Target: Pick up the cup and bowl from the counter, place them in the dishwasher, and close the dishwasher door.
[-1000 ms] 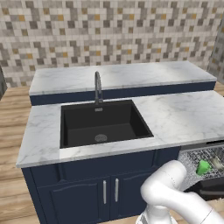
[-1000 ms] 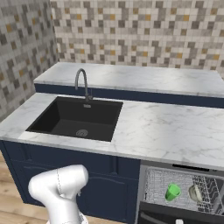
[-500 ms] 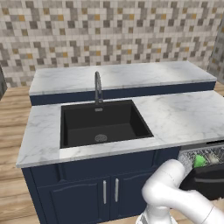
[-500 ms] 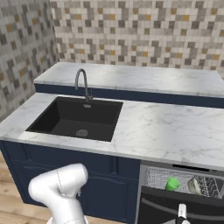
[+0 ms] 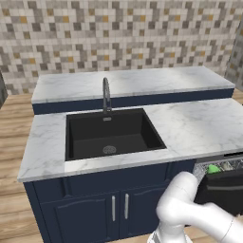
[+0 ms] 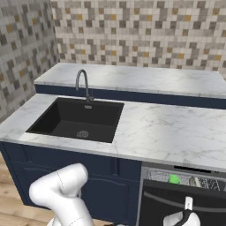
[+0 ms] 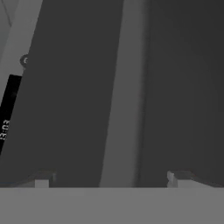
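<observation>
Closing phase of the dishwasher task. The dishwasher door (image 6: 183,204), a black panel with a grey bar handle (image 7: 124,92), has swung up over the last second: a second ago it hung well open with much of the wire rack (image 6: 201,182) exposed, and now only a narrow strip of rack shows between the door's top edge and the counter (image 6: 172,130). The gripper (image 6: 189,204) is pressed against the door's outer face at the handle; in the hand view the two fingertips (image 7: 43,178) stand widely apart on either side of the bar with nothing between them, so the hand is open and pushing, not gripping.

One green cup (image 5: 213,168) is seen in the rack, at the right end of the cabinet run. The bowl can be partly made out beside it; the counter carries neither item, which suggests loading is finished and only the last part of the door's travel remains.

Counts: one cup, one bowl, one dishwasher, one black sink (image 5: 110,134), one faucet (image 5: 106,96), two navy cabinet doors (image 5: 85,218) under the sink.
</observation>
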### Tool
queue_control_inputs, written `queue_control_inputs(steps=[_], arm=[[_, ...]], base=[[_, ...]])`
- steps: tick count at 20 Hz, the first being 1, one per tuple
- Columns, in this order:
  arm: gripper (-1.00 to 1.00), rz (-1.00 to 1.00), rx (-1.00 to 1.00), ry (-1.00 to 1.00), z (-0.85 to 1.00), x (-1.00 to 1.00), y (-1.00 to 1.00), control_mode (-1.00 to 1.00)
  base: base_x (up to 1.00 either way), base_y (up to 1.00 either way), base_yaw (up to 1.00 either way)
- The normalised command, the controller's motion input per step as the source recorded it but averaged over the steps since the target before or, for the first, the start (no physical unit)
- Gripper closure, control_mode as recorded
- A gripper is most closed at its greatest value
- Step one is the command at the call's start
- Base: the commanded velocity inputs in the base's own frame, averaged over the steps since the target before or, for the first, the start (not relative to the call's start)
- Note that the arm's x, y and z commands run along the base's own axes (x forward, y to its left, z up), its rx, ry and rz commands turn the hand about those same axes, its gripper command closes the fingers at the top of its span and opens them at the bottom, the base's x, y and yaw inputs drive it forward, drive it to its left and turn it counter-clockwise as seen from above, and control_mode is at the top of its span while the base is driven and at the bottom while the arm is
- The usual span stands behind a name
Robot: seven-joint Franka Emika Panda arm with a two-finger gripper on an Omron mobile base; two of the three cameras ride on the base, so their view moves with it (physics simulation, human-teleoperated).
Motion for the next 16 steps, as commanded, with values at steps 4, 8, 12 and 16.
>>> queue_control_inputs(steps=[4,8,12,16], arm=[[-1.0,0.0,0.0,-0.2,-0.47,0.49,-0.11,-1.0],[-1.0,0.0,0.0,-0.21,-0.47,0.45,-0.09,-1.0],[-1.0,0.0,0.0,-0.2,-0.49,0.48,-0.1,-1.0],[-1.0,0.0,0.0,-0.2,-0.5,0.5,-0.1,-1.0]], base=[[0.0,0.0,0.0],[0.0,0.0,0.0],[0.0,0.0,0.0],[0.0,0.0,0.0]])
